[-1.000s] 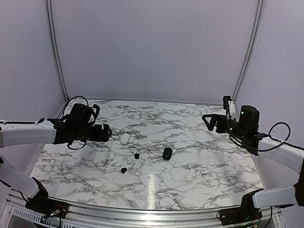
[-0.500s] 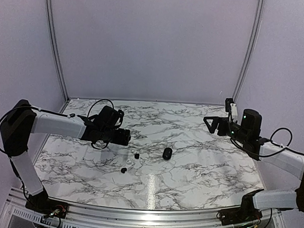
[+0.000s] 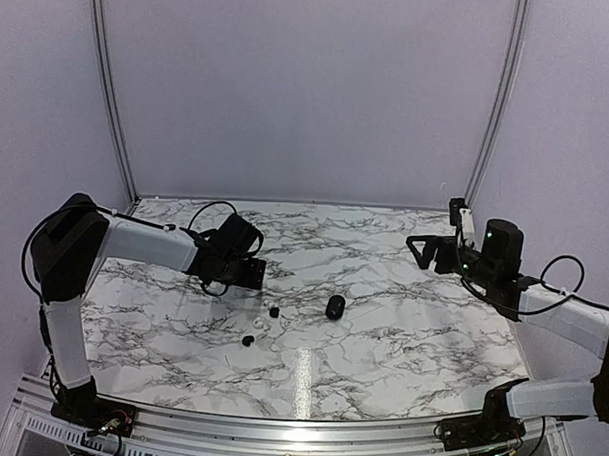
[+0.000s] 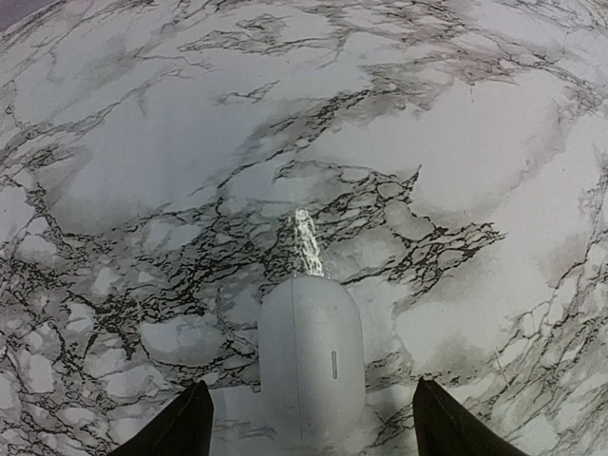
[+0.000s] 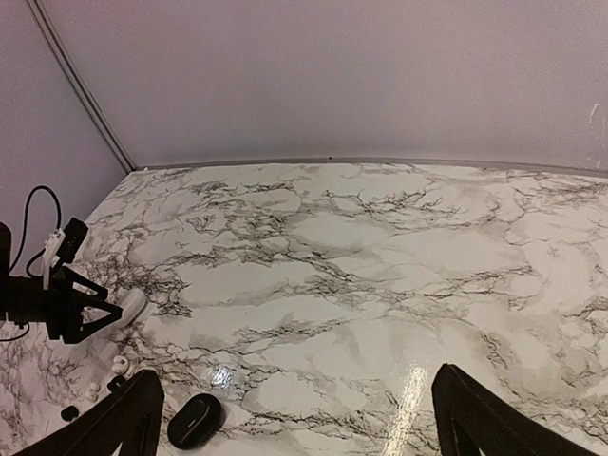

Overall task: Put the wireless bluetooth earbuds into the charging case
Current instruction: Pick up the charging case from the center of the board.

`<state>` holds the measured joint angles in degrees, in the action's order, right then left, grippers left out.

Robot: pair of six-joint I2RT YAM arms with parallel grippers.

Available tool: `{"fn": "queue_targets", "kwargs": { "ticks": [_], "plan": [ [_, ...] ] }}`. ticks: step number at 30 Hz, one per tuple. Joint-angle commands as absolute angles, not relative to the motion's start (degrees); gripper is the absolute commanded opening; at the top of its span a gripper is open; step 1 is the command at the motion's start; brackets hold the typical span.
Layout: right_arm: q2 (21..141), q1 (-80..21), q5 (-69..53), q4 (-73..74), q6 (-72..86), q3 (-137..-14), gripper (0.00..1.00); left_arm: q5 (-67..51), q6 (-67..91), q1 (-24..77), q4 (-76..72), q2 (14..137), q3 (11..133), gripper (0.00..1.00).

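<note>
Earbuds point(image 3: 274, 311): two black bits, apart on the surface point(image 3: 411, 342)
Charging case point(image 3: 335, 307): near, right of them
Left claw point(image 4: 309, 435): apart, astride white pod point(image 4: 312, 356)
Right claw point(image 5: 296, 423): apart, raised

2 earbuds point(image 3: 274, 311) — just left of charging case point(image 3: 335, 307)

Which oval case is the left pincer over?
The white case, framed between the left pincer's fingertips; the black charging case lies apart, off to the right.

Black earbuds point(image 3: 274, 311) — two; black charging case point(image 3: 335, 307) — one; white case point(image 4: 312, 370) — one; small white pieces point(image 5: 119, 364) — two.
</note>
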<state>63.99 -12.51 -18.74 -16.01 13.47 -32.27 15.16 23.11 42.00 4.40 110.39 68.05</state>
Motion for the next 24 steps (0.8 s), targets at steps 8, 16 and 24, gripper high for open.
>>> {"fn": "queue_targets", "kwargs": {
  "ticks": [8, 16, 24],
  "plan": [
    [60.4, -12.5, -19.2, -20.8, 11.5, -29.9, 0.99, 18.4, 22.6, 42.3, 10.0, 115.8, 72.9, 0.59],
    [63.7, -12.5, -19.6, -20.1, 12.4, -31.1, 0.98, 20.2, 20.8, 42.3, 9.7, 116.8, 72.9, 0.51],
    [60.7, -12.5, -15.0, -29.0, 21.1, -26.1, 0.99, 19.6, 19.2, 42.3, 8.6, 117.0, 72.6, 0.44]
  ]
}}
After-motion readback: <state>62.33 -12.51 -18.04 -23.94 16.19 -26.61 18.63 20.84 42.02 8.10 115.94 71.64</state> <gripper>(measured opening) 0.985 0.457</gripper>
